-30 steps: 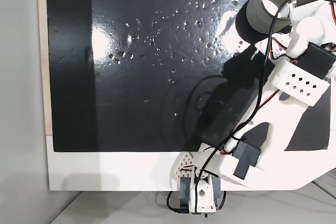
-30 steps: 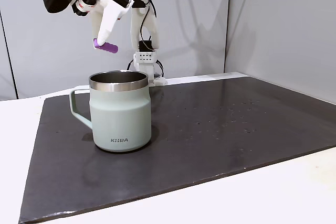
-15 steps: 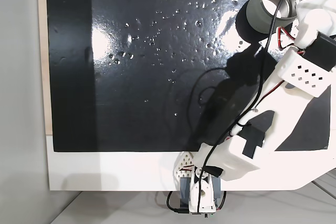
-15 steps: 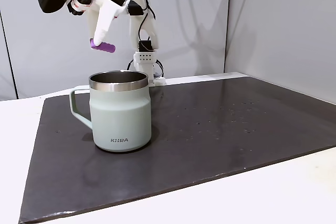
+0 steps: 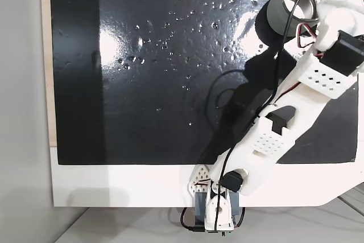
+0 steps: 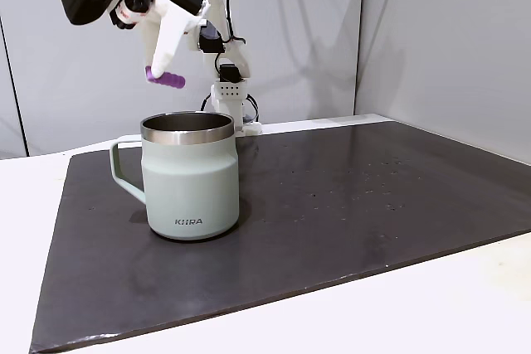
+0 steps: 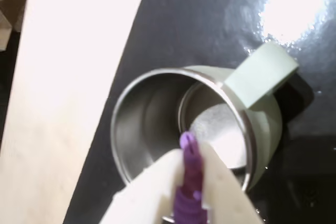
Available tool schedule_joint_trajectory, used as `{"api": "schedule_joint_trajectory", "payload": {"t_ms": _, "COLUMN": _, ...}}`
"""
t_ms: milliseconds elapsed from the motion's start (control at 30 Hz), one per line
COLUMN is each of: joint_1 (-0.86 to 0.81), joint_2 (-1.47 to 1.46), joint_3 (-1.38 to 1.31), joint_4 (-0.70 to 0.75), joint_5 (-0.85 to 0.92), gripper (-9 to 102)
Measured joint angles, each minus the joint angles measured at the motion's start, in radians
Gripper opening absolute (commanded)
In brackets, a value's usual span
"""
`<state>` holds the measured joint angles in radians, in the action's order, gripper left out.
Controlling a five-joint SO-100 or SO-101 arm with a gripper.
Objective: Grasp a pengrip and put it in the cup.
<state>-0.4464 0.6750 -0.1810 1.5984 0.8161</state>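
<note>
The gripper point(image 6: 166, 77) pinches the light-purple pengrip point(image 6: 167, 80) in the air above the cup point(image 6: 190, 176), having shifted slightly back toward the mug's centre over the past second. In the wrist view the pengrip point(image 7: 187, 179), pressed between pale fingers point(image 7: 218, 182), points into the steel interior of the cup point(image 7: 152, 124). Judged from this alignment, release looks near into the cup.
</note>
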Motion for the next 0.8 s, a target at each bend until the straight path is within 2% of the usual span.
{"api": "schedule_joint_trajectory", "payload": {"t_ms": 167, "joint_1": 0.002, "joint_2": -0.028, "joint_3": -0.006, "joint_4": -0.034, "joint_5": 0.000, "gripper": 0}}
{"api": "schedule_joint_trajectory", "payload": {"t_ms": 500, "joint_1": 0.002, "joint_2": -0.052, "joint_3": -0.006, "joint_4": -0.247, "joint_5": -0.041, "gripper": 0}}
{"api": "schedule_joint_trajectory", "payload": {"t_ms": 800, "joint_1": 0.005, "joint_2": -0.094, "joint_3": -0.006, "joint_4": -0.293, "joint_5": -0.041, "gripper": 0}}
